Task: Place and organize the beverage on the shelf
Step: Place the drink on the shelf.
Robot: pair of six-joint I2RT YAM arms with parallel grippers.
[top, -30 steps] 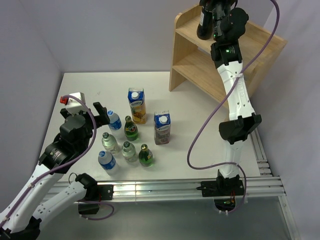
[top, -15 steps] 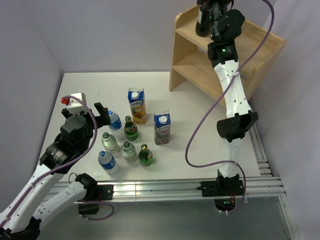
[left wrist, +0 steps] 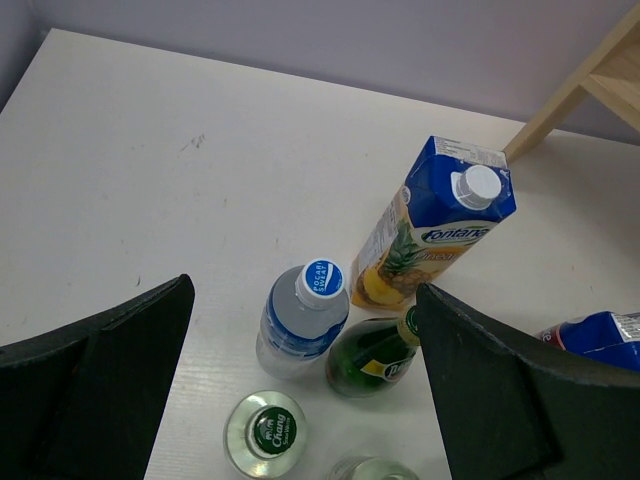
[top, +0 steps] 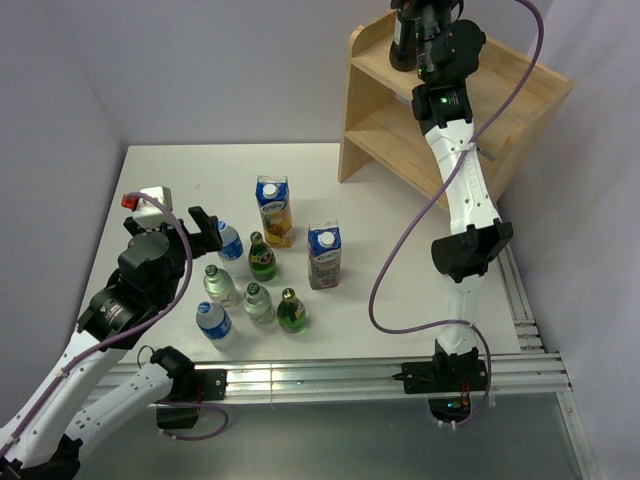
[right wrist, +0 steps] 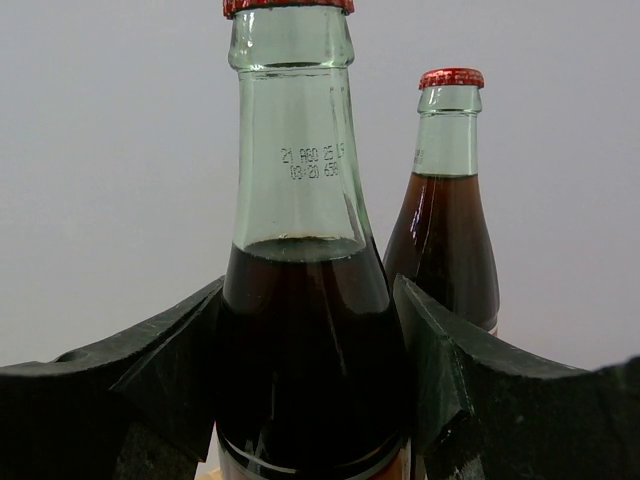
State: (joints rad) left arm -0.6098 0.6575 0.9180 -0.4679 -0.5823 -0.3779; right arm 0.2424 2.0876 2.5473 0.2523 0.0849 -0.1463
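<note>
Two bottles are shown at the right wrist; which is held?

The nearer cola bottle (right wrist: pixel 290 200) is pinched high on its body by the right pincer (right wrist: pixel 310 360). It is held upright, its long axis straight up and down. A second cola bottle (right wrist: pixel 445 240) stands just behind it, a little to the right.

Where is that on the shelf (top: pixel 520 95)?

On the top tier, near its left end, as seen from above. Whether the base is set down cannot be told, since it is hidden below the fingers.

What does the release depend on?

The small gap to the bottle behind. A straight pull-back toward the arm would probably be called for, not a sideways one.

And the left pincer (left wrist: pixel 305 300)?

It is spread wide over the table (left wrist: pixel 120 150), with nothing held. A blue-capped water bottle (left wrist: pixel 300 320) stands just ahead between its fingers, far nearer to that arm than to the right one.
</note>
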